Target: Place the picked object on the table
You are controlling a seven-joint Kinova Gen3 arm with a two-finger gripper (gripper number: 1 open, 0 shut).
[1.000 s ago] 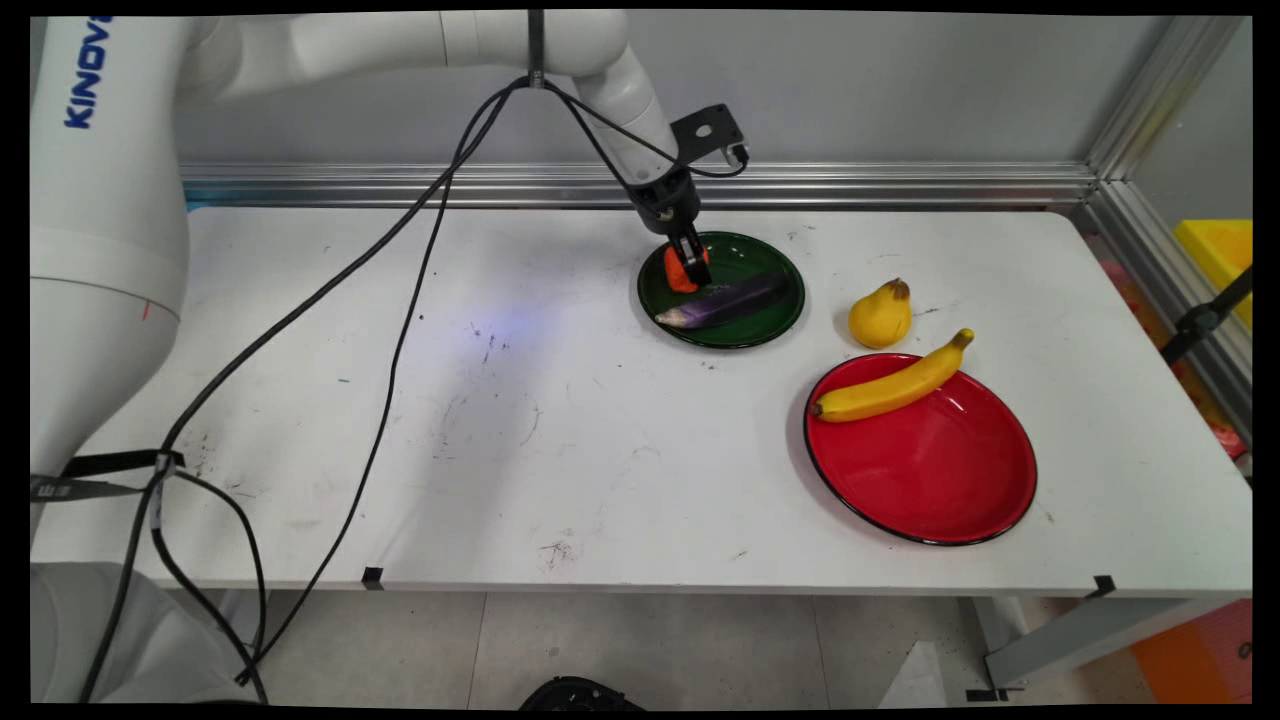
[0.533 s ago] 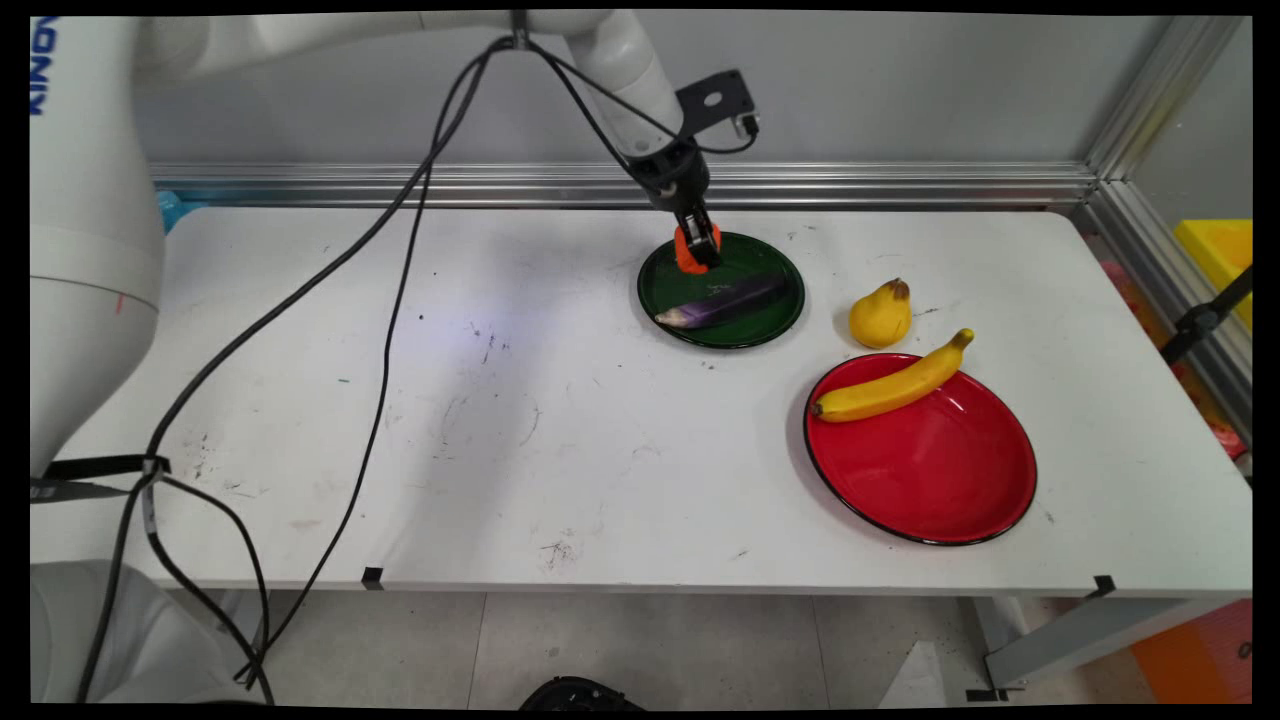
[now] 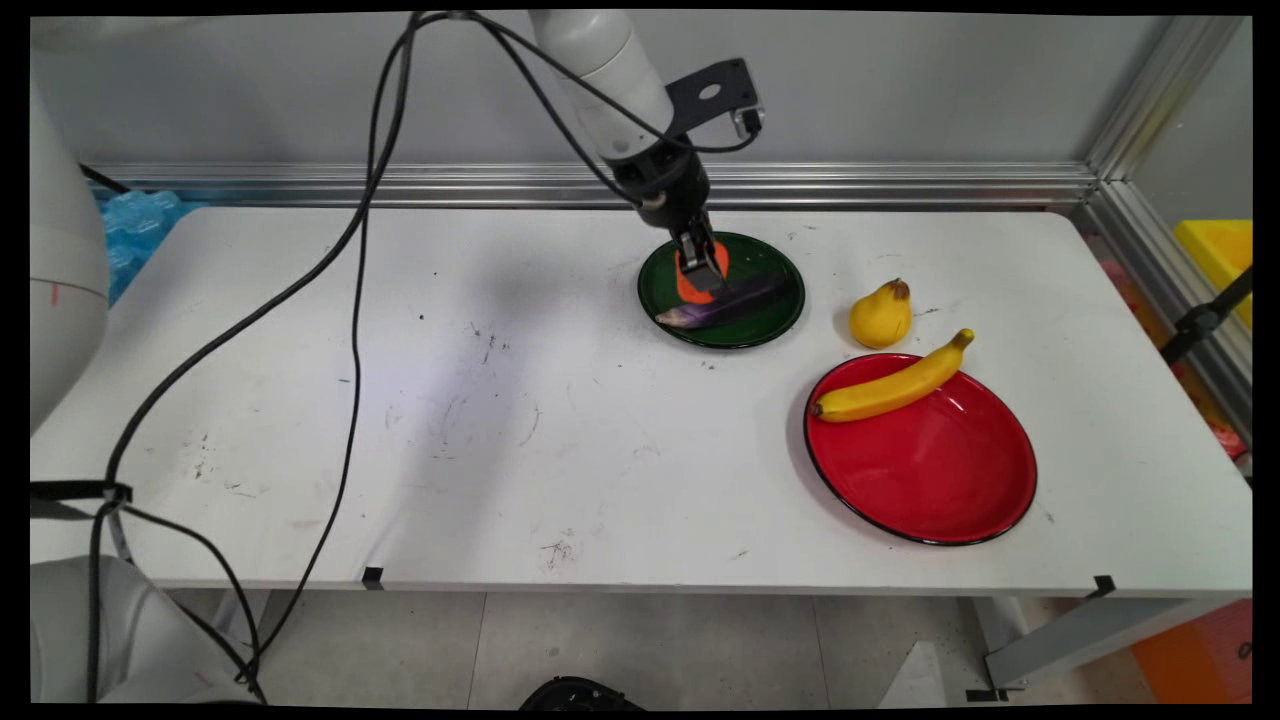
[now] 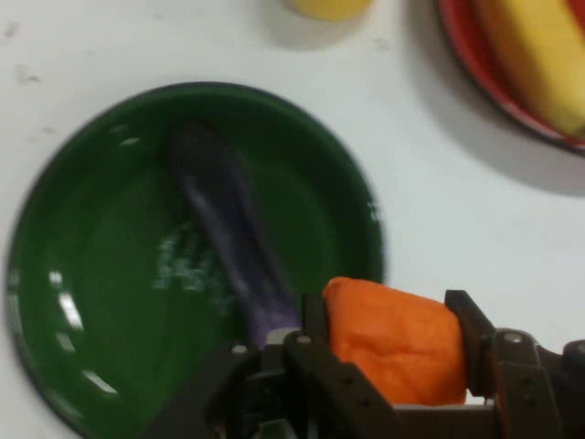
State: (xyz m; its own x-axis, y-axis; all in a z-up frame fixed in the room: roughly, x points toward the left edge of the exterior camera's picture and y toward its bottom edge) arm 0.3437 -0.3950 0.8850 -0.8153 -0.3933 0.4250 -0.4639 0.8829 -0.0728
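Above the green plate point(image 3: 775, 315) near the table's point(image 3: 560, 450) far edge, your gripper point(image 3: 703, 268) was clamped on the orange piece point(image 4: 395, 341), lifted clear of the eggplant point(image 3: 722, 302) lying there.

Arm links are seen as smooth white rounded tubes. A black wrist collar point(image 3: 665, 180) is fitted below the last link. An angled black bracket plate point(image 3: 712, 95) with one round hole is bolted at the wrist. Black cables point(image 3: 352, 300) are draped leftward. The claw point(image 3: 700, 268) is black, with jointed linkage bars.
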